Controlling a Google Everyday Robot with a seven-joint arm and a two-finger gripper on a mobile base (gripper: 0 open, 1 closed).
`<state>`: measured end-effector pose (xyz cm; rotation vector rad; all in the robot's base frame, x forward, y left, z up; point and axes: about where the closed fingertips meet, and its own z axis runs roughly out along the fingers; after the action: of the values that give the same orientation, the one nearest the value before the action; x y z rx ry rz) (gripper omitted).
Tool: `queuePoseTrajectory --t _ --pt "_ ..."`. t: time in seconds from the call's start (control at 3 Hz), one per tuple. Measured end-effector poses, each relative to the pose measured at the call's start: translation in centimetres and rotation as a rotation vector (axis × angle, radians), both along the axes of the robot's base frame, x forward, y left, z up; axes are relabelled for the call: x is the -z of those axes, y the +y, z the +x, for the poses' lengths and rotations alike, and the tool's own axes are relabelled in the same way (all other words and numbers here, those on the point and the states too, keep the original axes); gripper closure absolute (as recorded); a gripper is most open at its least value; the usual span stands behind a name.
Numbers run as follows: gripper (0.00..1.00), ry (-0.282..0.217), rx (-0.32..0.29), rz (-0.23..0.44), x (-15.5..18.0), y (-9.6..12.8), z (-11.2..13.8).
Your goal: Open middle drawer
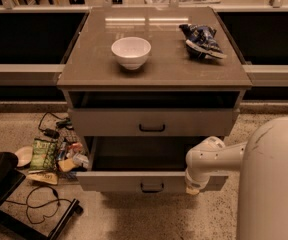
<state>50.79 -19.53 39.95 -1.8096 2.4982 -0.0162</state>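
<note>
The grey cabinet [84, 69] stands in the middle of the camera view. Its middle drawer [114, 181] is pulled far out, with its dark inside showing and its low front facing me. A small black loop handle [152, 187] sits at the centre of that front. The taller-fronted top drawer [109, 122] stands slightly out above it. The lowest drawer is hidden under the middle one. My gripper [192, 188] is at the right part of the middle drawer's front, to the right of the handle, below my white arm joint [206, 156].
A white bowl [131, 52] and a blue snack bag [202, 40] lie on the cabinet top. Snack packets and cables [49, 156] litter the floor at the left, beside a black chair base [4, 184]. My white body [274, 184] fills the lower right.
</note>
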Motion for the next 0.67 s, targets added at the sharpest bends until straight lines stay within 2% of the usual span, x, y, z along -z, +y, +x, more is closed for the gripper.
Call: queuePoseTrajectory --t 0.33,0.67 --pt "0.89 0.022 0.011 0.0 -0.41 0.16 -1.26" --pt "1.0 0.023 0.011 0.0 -0.41 0.16 -1.27"
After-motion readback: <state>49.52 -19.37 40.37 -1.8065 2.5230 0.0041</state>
